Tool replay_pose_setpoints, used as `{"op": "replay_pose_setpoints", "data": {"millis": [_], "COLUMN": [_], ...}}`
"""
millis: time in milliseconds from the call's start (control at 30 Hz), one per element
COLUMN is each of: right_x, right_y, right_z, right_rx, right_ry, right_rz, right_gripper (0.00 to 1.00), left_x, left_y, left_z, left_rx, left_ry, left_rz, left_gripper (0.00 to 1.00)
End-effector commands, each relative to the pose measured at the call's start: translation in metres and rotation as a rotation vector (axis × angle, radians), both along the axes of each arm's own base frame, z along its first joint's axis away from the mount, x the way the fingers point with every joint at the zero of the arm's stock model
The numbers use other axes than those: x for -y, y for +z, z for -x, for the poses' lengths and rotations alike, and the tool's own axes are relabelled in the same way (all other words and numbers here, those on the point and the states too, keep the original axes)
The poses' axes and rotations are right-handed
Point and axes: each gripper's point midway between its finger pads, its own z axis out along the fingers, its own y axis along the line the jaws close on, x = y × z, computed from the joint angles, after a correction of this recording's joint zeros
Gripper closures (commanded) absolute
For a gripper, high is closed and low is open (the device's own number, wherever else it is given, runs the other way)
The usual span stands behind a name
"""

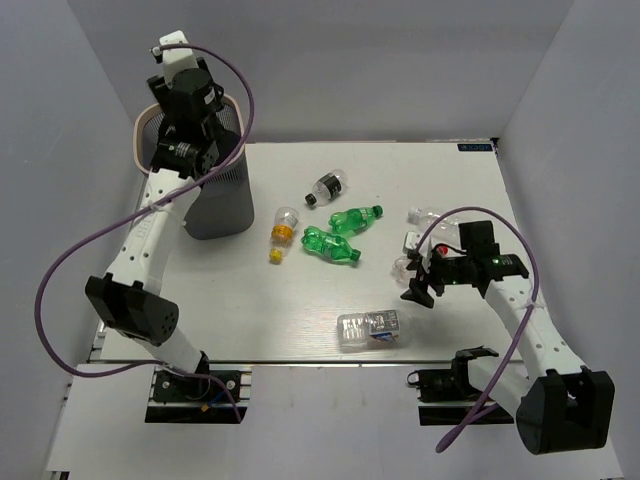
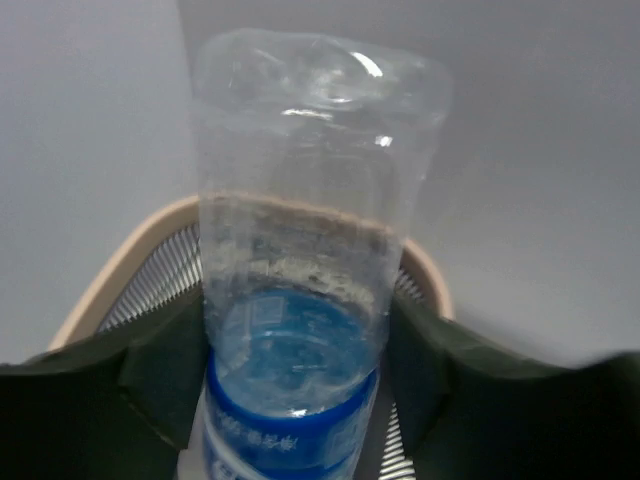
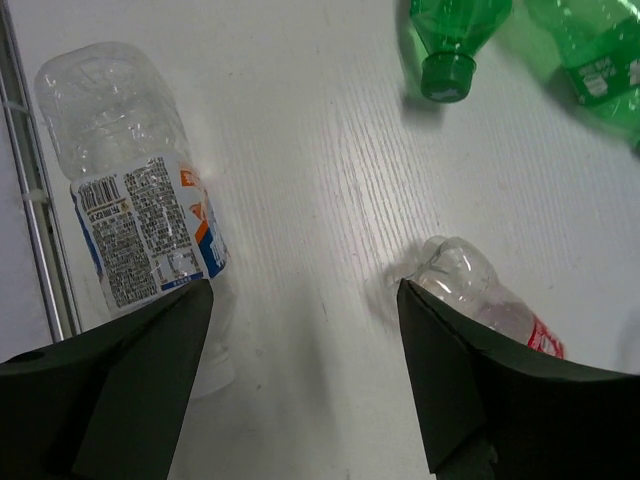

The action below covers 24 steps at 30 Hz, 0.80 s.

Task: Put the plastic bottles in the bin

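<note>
- The left gripper (image 2: 295,375) is seen raised over the bin (image 1: 225,205), with its jaws opening around the blue-labelled bottle (image 2: 310,230) just above the label band.
- The long axis of this bottle is pointed straight away from the wrist. Its crumpled clear base is farthest out, and the pale rim and dark mesh wall of the bin are seen behind it. A release is judged enough to drop it inside.
- The other plastic bottles are spread over the white table (image 1: 300,310), well apart from the bin. They include two green bottles (image 1: 345,232) lying side by side mid-table, thin-walled and dented.
- The right gripper (image 3: 305,292) is held low over bare table with its jaws wide apart and nothing between them.
- The red-labelled bottle (image 3: 485,300) is clear and crushed. It lies just beside one finger of this gripper, outside the gap, with its long axis slanting away from the jaws.
- The printed-label bottle (image 3: 130,200) lies off the other finger, near the table edge. The right arm is plainly the nearer one for both.
</note>
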Motion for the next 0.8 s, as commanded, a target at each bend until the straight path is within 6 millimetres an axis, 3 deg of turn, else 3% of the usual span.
{"op": "replay_pose_setpoints", "data": {"millis": [0, 33, 100, 300, 333, 433, 467, 533, 567, 600, 667, 767], "right_x": [-0.01, -0.013, -0.021, -0.037, -0.04, -0.047, -0.048, -0.05, -0.049, -0.05, -0.05, -0.047], "right_y": [0.016, 0.014, 0.018, 0.006, 0.001, -0.003, -0.008, -0.014, -0.019, -0.025, -0.034, -0.052], "right_z": [-0.003, 0.008, 0.018, 0.032, 0.04, 0.053, 0.058, 0.066, 0.072, 0.075, 0.079, 0.069], "right_rx": [0.155, 0.117, 0.138, 0.131, 0.103, 0.071, 0.053, 0.039, 0.017, 0.007, -0.024, -0.01], "right_ry": [0.124, 0.161, 0.246, 0.379, 0.418, 0.481, 0.491, 0.526, 0.533, 0.541, 0.532, 0.465], "right_rz": [-0.006, -0.021, -0.048, -0.042, -0.036, -0.028, -0.018, 0.009, 0.018, 0.024, 0.056, 0.124], "right_gripper": [0.19, 0.17, 0.14, 0.12, 0.12, 0.12, 0.1, 0.1, 0.1, 0.1, 0.1, 0.1], "left_x": [-0.036, -0.037, -0.035, -0.013, 0.006, 0.033, 0.061, 0.093, 0.123, 0.134, 0.162, 0.173], "left_y": [-0.038, -0.052, -0.055, -0.026, -0.022, -0.012, -0.009, -0.023, -0.03, -0.048, -0.067, -0.113], "left_z": [-0.003, -0.008, -0.011, 0.007, 0.011, 0.043, 0.052, 0.069, 0.085, 0.091, 0.11, 0.126], "left_rx": [-0.115, -0.151, -0.158, -0.129, -0.117, -0.056, -0.035, -0.051, -0.064, -0.108, -0.162, -0.282], "left_ry": [0.075, 0.068, 0.031, -0.161, -0.262, -0.462, -0.629, -0.81, -0.984, -1.055, -1.196, -1.233], "left_rz": [0.017, 0.01, 0.024, -0.069, -0.088, -0.093, -0.094, -0.067, -0.037, -0.007, 0.052, 0.077], "left_gripper": [0.2, 0.12, 0.01, 0.01, 0.01, 0.01, 0.01, 0.01, 0.01, 0.01, 0.01, 0.01]}}
